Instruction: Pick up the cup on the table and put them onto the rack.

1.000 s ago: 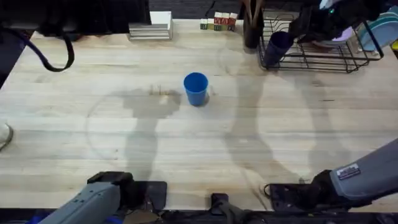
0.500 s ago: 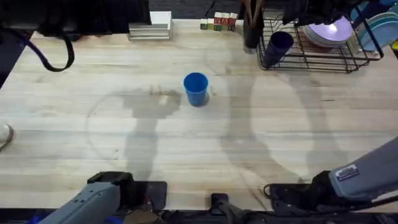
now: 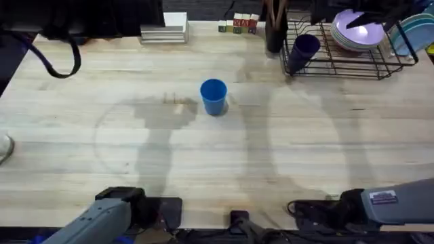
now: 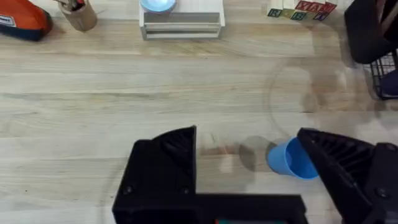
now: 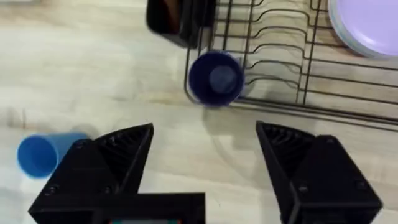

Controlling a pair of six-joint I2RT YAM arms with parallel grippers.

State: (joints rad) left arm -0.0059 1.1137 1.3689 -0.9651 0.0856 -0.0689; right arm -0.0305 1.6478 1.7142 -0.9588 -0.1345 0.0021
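Both arm bases sit at the near edge of the bench (image 3: 81, 135). Left hand (image 4: 249, 162) has its fingers apart, holding nothing, light blue cup (image 3: 213, 96) just ahead of it. Right hand (image 5: 205, 155) also spread wide and empty. Blue cup stands upright mid-bench, well apart from the rack. Far right: black wire rack (image 3: 339, 64) with a dark navy cup (image 3: 302, 49) at its left end and lilac plates (image 3: 358, 30) in the tines.

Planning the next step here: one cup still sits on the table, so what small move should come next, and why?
Probably the right gripper should advance to the blue cup: it stands upright mid-table, outside the rack, and the fingers are already open.
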